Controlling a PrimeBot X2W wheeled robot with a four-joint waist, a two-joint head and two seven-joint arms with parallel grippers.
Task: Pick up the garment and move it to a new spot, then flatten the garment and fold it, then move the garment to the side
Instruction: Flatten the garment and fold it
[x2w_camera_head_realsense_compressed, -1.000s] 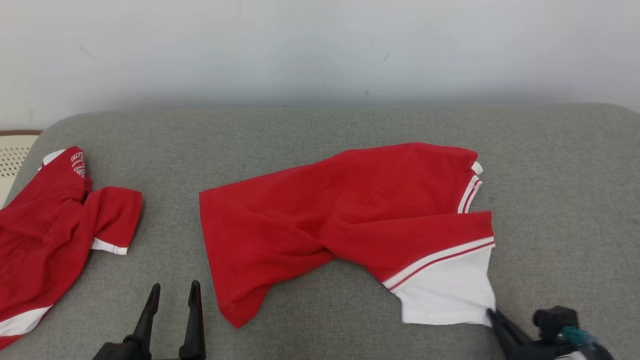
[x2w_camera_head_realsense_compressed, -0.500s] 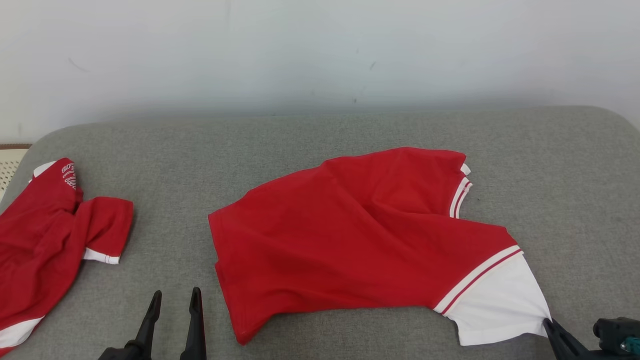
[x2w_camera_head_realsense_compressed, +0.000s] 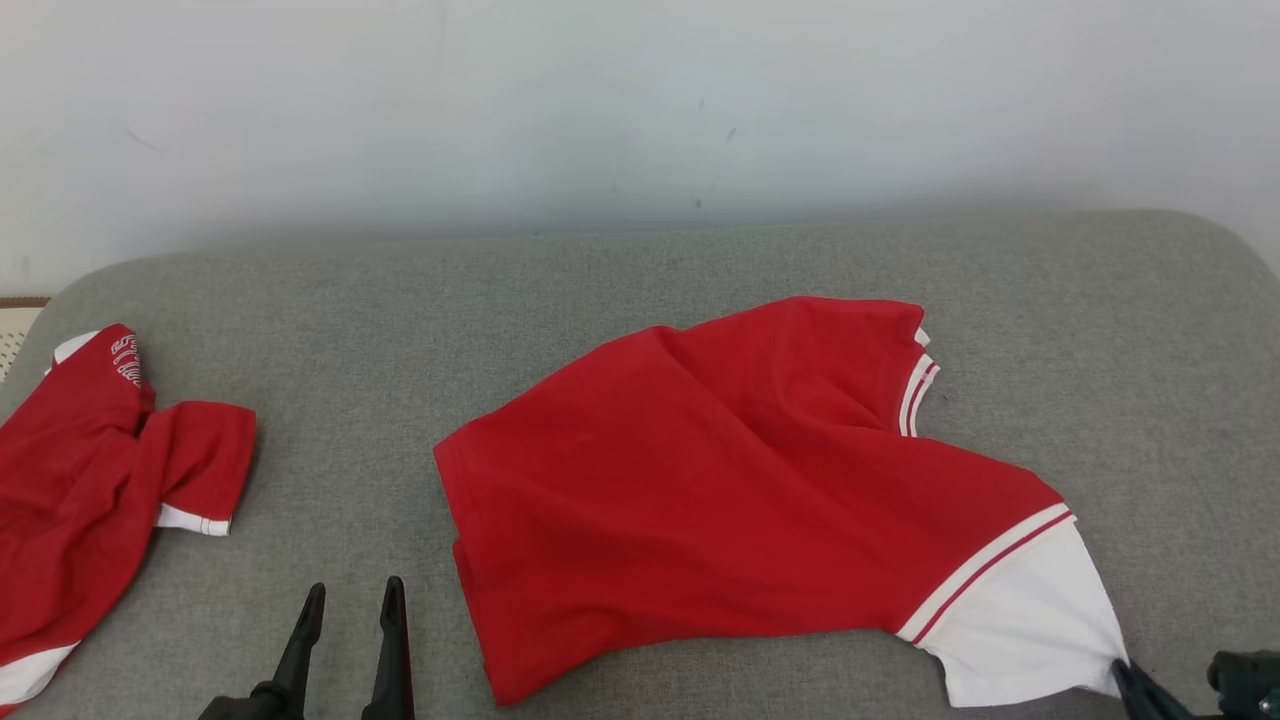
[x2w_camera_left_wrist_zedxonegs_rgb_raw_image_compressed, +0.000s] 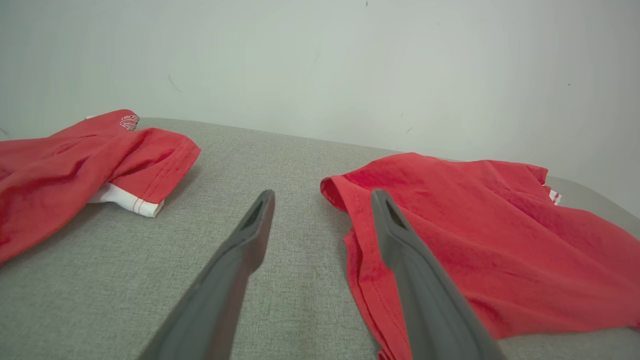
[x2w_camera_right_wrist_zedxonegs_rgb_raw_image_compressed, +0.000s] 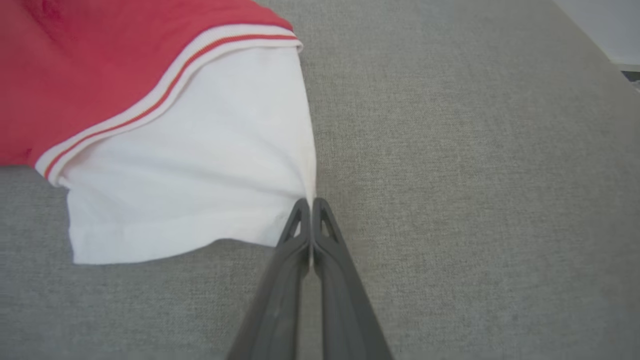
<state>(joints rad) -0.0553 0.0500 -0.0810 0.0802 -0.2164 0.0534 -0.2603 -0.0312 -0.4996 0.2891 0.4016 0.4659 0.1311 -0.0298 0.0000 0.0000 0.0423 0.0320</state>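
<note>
Pale wall (x2w_camera_head_realsense_compressed: 640, 100) behind grey fabric surface (x2w_camera_head_realsense_compressed: 640, 270) — red garment (x2w_camera_head_realsense_compressed: 720, 480) on it.

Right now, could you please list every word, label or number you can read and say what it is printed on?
Curved white lettering on the spare red shirt at the left: too small and blurred to read.
On the centre garment: no text visible.

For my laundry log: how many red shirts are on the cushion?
2. The middle red shirt lies at the centre; the left red shirt lies at the left edge, partly out of frame.
</note>
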